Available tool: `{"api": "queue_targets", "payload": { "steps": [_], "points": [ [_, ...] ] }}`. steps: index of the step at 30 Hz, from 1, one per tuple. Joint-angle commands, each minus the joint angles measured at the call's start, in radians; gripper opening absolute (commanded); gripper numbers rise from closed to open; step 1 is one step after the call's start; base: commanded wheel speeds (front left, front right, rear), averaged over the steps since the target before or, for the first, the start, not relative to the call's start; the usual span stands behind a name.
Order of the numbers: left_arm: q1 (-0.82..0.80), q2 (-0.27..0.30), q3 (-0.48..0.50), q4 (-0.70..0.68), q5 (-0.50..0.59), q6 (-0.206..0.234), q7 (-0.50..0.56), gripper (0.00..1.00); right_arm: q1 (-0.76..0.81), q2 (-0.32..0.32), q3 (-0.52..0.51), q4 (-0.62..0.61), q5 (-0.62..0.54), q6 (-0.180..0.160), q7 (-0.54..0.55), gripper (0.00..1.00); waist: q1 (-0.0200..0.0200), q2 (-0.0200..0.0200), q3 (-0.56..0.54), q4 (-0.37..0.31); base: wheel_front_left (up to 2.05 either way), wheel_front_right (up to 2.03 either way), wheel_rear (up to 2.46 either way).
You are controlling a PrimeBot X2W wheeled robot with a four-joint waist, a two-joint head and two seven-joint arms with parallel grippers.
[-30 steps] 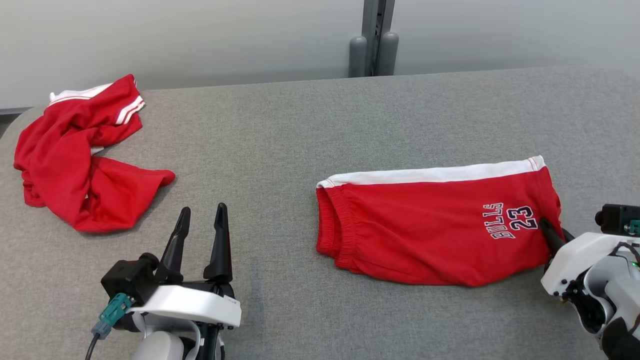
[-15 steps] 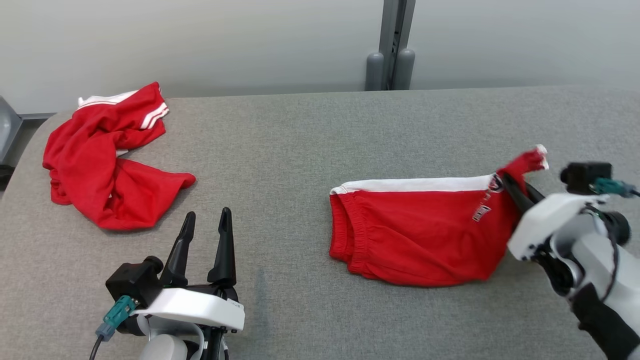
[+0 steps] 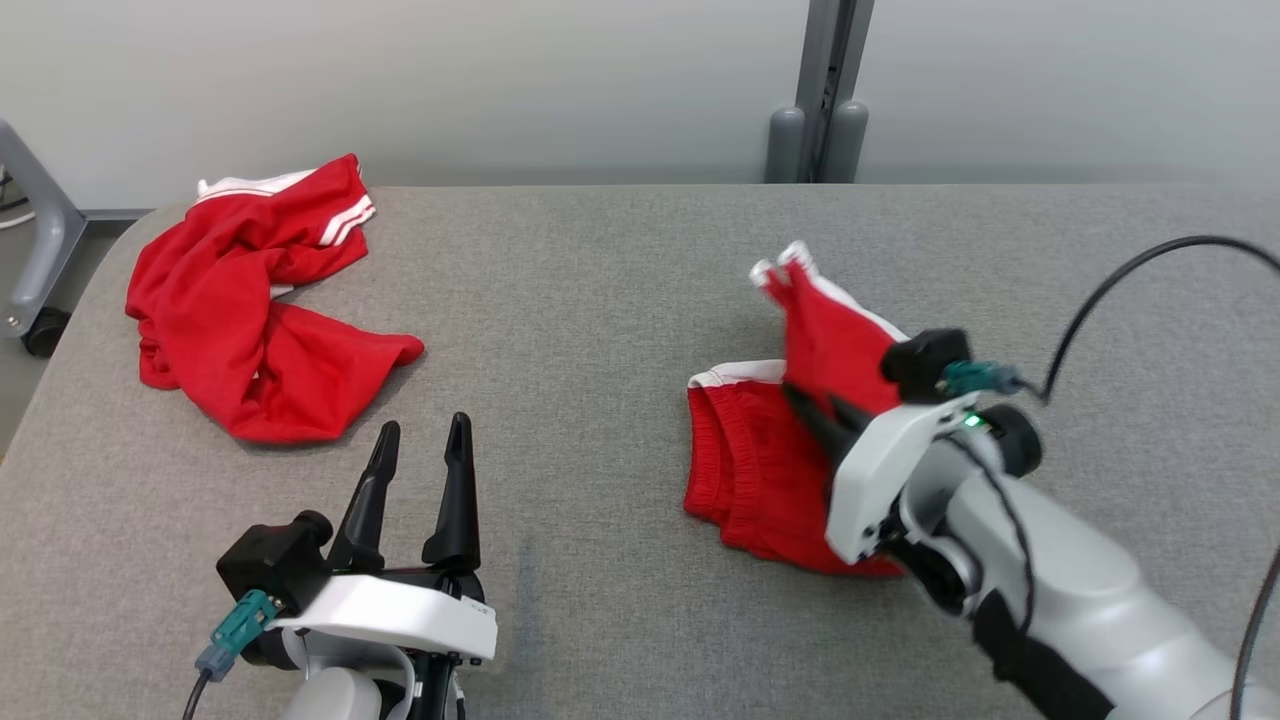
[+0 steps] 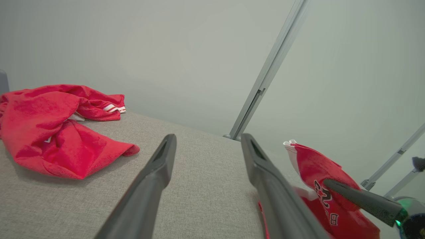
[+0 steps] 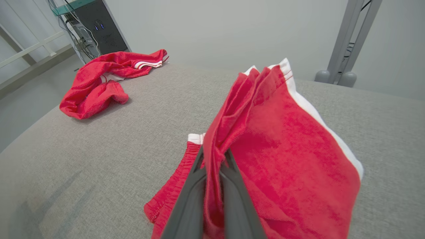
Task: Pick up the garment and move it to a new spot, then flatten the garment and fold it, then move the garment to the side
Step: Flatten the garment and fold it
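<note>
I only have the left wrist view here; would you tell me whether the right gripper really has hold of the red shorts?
Observer: Yes; the right wrist view shows the right gripper pinched shut on a fold of the red shorts.
Operator: Thank you. Are they fully lifted?
Observer: No; in the head view the waistband end lies on the grey table.
Operator: What is beyond the crumpled garment?
Observer: A dark equipment cabinet, seen from the right wrist.
</note>
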State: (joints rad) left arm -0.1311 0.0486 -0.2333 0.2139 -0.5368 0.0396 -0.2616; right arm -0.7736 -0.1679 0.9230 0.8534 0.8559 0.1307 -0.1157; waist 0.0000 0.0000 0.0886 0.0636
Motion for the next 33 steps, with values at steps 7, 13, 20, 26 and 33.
{"api": "queue_targets", "payload": {
  "steps": [7,13,20,26,33],
  "points": [
    [-0.017,0.004,0.005,-0.007,-0.006,0.005,-0.005,1.00,0.045,0.051,0.056,0.027,-0.028,0.000,0.030,0.00,0.0000,0.0000,0.013,0.015,0.00,0.00,0.00],
    [-0.020,0.004,0.008,-0.007,-0.007,0.007,-0.005,1.00,0.031,0.070,0.088,0.063,-0.065,0.000,0.019,0.00,0.0000,0.0000,0.020,0.013,0.00,0.00,0.00],
    [-0.018,0.004,0.012,-0.006,-0.005,0.008,-0.005,1.00,0.023,0.086,0.118,0.077,-0.106,0.000,-0.016,1.00,0.0000,0.0000,0.018,0.003,0.00,0.00,0.00],
    [-0.013,0.004,0.014,-0.008,-0.002,0.008,-0.005,1.00,0.039,0.094,0.120,0.046,-0.126,0.000,-0.051,1.00,0.0000,0.0000,0.016,-0.008,0.00,0.00,0.00],
    [-0.004,0.004,0.015,-0.010,0.003,0.009,-0.005,1.00,0.058,0.057,0.053,-0.017,-0.145,0.000,-0.101,1.00,0.0000,0.0000,0.015,-0.023,0.00,0.00,0.00]
  ]
}}
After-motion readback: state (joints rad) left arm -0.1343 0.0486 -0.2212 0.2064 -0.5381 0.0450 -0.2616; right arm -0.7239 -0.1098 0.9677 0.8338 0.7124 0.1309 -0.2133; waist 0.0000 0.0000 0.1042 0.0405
